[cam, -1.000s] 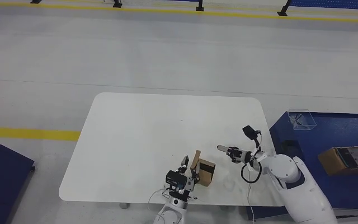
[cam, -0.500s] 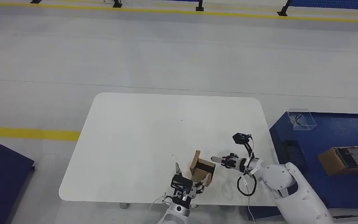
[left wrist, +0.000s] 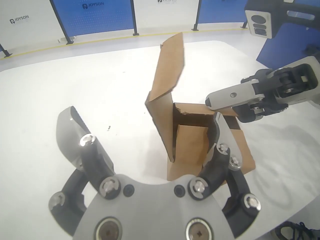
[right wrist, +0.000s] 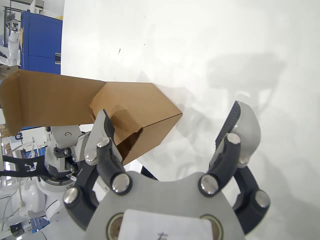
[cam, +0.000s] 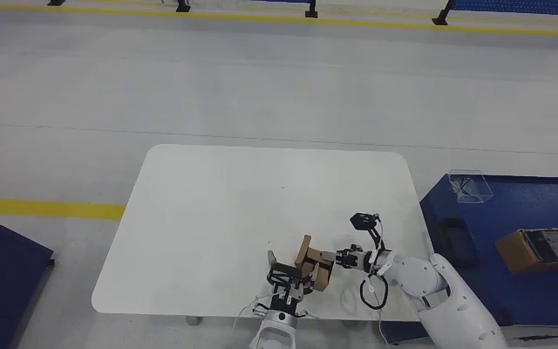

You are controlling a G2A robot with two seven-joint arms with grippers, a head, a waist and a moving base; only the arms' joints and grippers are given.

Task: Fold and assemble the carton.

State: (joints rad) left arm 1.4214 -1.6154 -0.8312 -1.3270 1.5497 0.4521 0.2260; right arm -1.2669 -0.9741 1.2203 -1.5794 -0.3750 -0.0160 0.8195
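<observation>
A small brown carton (cam: 316, 264) stands near the table's front edge, its top open and its long lid flap (left wrist: 170, 68) upright. My left gripper (cam: 283, 277) sits just in front of it, open; one of its fingers (left wrist: 222, 131) lies against the carton (left wrist: 190, 148) opening and the other (left wrist: 72, 128) hangs over bare table. My right gripper (cam: 334, 259) is at the carton's right side, open. One of its fingertips (right wrist: 103, 123) rests on the carton's (right wrist: 140, 101) top rim, also seen as a pale finger (left wrist: 230, 98) at the back wall.
The white table (cam: 218, 218) stretches wide behind and left of the carton. Its front edge runs just below the grippers. A blue cabinet (cam: 488, 218) at the right carries a clear container (cam: 466, 185) and a cardboard box (cam: 527, 246).
My right gripper has moved left across the table until it touches the carton. My left gripper has stayed about where it was. The carton shifted slightly.
</observation>
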